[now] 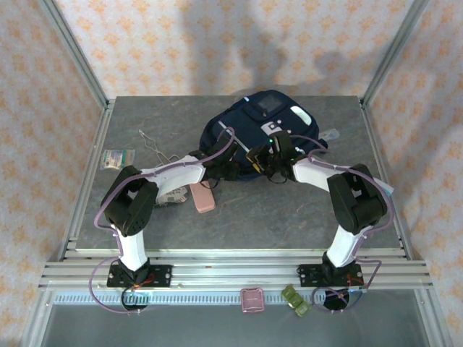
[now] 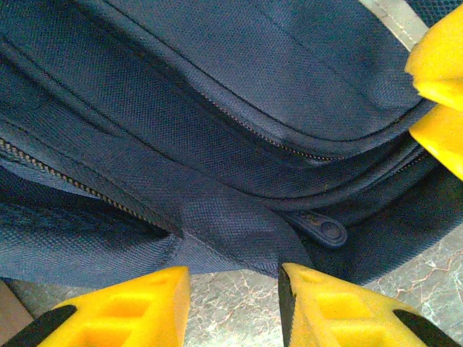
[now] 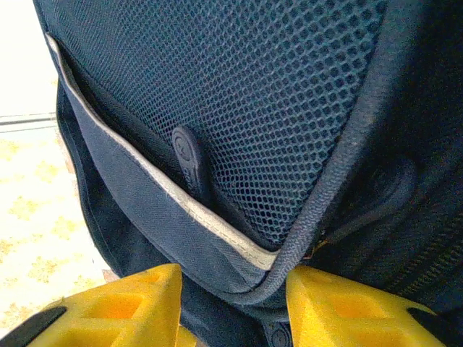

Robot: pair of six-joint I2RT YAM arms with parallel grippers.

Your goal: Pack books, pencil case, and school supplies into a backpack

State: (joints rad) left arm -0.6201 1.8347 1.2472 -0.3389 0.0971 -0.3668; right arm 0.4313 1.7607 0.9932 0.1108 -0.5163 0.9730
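The navy backpack [image 1: 262,129] lies at the back middle of the table. My left gripper [image 1: 233,171] sits at its near edge. In the left wrist view it [image 2: 233,278] stands open with bare tabletop between the fingers, and a fabric flap [image 2: 231,228] reaches its right fingertip. My right gripper [image 1: 269,165] [image 3: 233,278] stands open at the backpack [image 3: 217,238] where the mesh pocket meets the piping; its yellow fingers [image 2: 438,65] also show in the left wrist view. The pink pencil case [image 1: 202,196] and a white printed packet [image 1: 172,195] lie beside the left arm. The books are hidden.
A greenish-white flat packet [image 1: 117,157] and a bent wire [image 1: 154,147] lie at the left. A clear packet [image 1: 331,134] sits right of the backpack. Metal frame posts and rails bound the table. A pink item [image 1: 252,298] and a green one [image 1: 295,298] rest on the near rail.
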